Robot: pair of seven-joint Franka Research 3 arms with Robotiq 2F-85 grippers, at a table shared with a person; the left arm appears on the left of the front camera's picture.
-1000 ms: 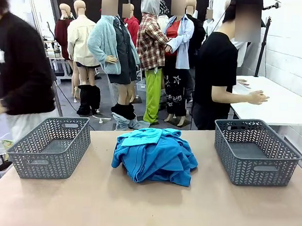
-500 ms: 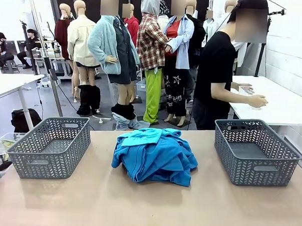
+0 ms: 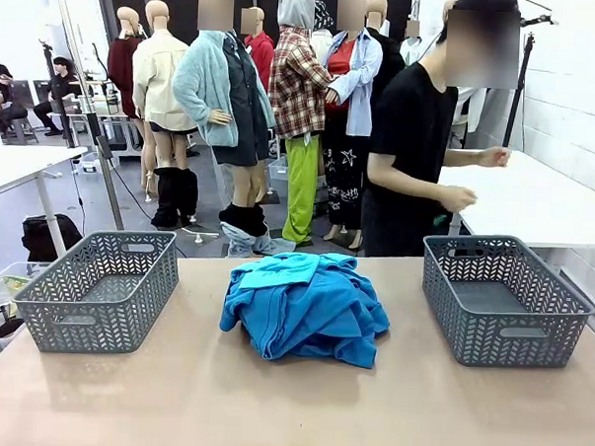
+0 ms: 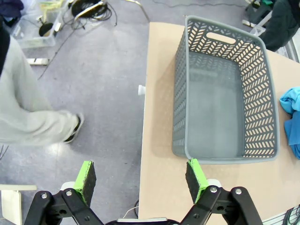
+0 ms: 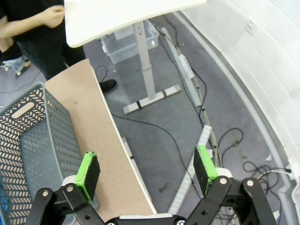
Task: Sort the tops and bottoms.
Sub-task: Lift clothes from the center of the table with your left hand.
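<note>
Your left pincer (image 4: pixel 140 179) and right pincer (image 5: pixel 146 168) are both wide, empty. The tops (image 3: pixel 304 307) look soft, light, probably tangled; pinch a raised fold, to the right of the basket (image 4: pixel 225 160) ahead of the left pincer.

The tops (image 3: pixel 304 307) lie bunched, their number unclear.

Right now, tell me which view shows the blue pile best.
The front view: the whole blue pile lies mid-table between the left basket and the right basket. The left wrist view catches just the pile's edge beside the left basket. The right wrist view faces the right basket and the floor.
</note>
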